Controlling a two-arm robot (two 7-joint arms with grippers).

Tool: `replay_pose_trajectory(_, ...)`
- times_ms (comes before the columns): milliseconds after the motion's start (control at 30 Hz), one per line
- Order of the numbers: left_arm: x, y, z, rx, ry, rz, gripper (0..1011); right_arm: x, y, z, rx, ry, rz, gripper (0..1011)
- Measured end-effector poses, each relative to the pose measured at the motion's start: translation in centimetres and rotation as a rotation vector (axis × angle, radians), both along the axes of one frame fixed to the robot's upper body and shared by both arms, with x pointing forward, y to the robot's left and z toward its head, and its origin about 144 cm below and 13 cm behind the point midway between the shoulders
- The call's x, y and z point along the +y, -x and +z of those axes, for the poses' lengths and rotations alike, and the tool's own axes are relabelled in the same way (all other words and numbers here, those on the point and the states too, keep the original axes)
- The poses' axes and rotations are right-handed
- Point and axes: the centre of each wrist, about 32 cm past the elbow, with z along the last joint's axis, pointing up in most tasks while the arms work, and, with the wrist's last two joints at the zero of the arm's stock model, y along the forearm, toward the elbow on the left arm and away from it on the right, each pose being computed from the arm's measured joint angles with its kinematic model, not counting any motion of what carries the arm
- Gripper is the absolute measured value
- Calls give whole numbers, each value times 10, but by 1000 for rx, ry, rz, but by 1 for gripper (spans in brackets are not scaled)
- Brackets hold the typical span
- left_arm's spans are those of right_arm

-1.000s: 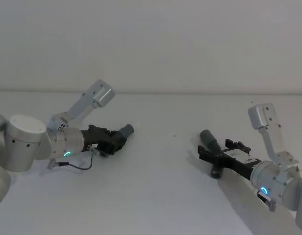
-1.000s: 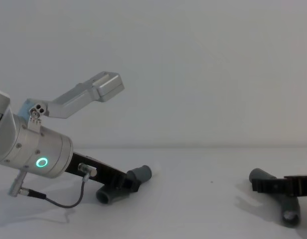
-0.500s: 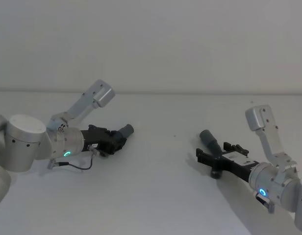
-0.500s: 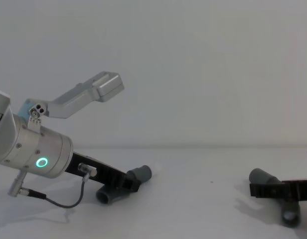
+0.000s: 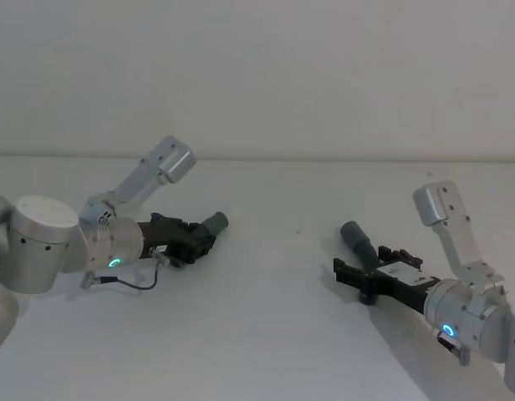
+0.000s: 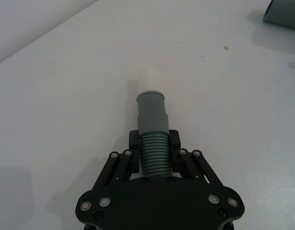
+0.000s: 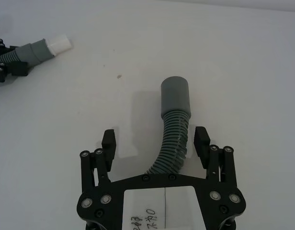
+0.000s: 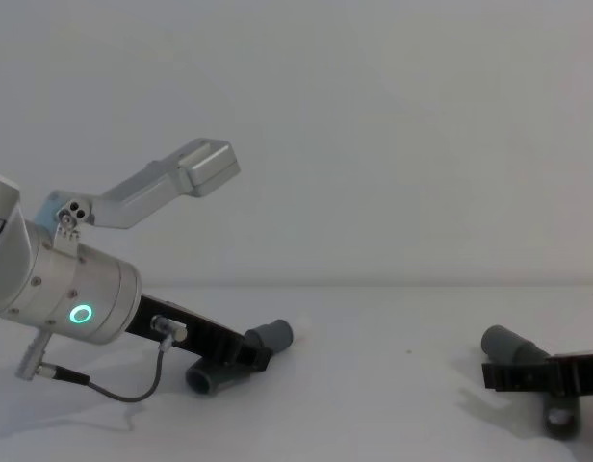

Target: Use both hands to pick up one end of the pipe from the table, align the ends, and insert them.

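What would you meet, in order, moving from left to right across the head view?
left wrist with its green ring → left pincer, shut on the white-tipped pipe piece → right pincer, open around the wide-cuffed pipe piece → right wrist

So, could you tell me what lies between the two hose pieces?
Only bare table, apart from a tiny dark speck; the head view shows this between the left hose piece and the right hose piece.
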Motion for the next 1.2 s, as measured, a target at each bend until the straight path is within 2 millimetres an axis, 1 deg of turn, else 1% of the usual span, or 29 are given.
replay_pose_trajectory(67,0,0,0,0,0,0,345,0,0,0,1,3,2,949)
replay_pose_trajectory(100,0,0,0,0,0,0,345,0,0,0,1,5,3,911)
replay_pose_trajectory(200,0,0,0,0,0,0,345,0,0,0,2,6,6,866)
replay_pose_trajectory(233,0,0,0,0,0,0,345,0,0,0,2,6,7,817)
replay_pose_trajectory(300,0,0,0,0,0,0,345,0,0,0,3,7,8,780)
replay_pose_trajectory(333,0,0,0,0,0,0,345,0,0,0,3,8,9,724)
replay_pose_trajectory(433,0,0,0,0,0,0,345,0,0,1,3,9,10,666)
replay_pose_trajectory(467,0,0,0,0,0,0,345,0,0,1,4,10,10,608)
replay_pose_trajectory(500,0,0,0,0,0,0,345,0,0,1,4,10,10,586)
replay_pose_trajectory(600,0,0,0,0,0,0,345,-1,0,1,4,12,11,462)
replay_pose_trajectory(633,0,0,0,0,0,0,345,-1,0,1,4,12,11,462)
replay_pose_trajectory(733,0,0,0,0,0,0,345,0,0,1,4,12,12,381)
replay_pose_trajectory(767,0,0,0,0,0,0,345,-1,0,1,5,12,12,322)
replay_pose_trajectory(833,0,0,0,0,0,0,345,0,0,1,5,13,13,274)
replay_pose_trajectory(1200,0,0,0,0,0,0,345,-1,0,1,5,14,14,263)
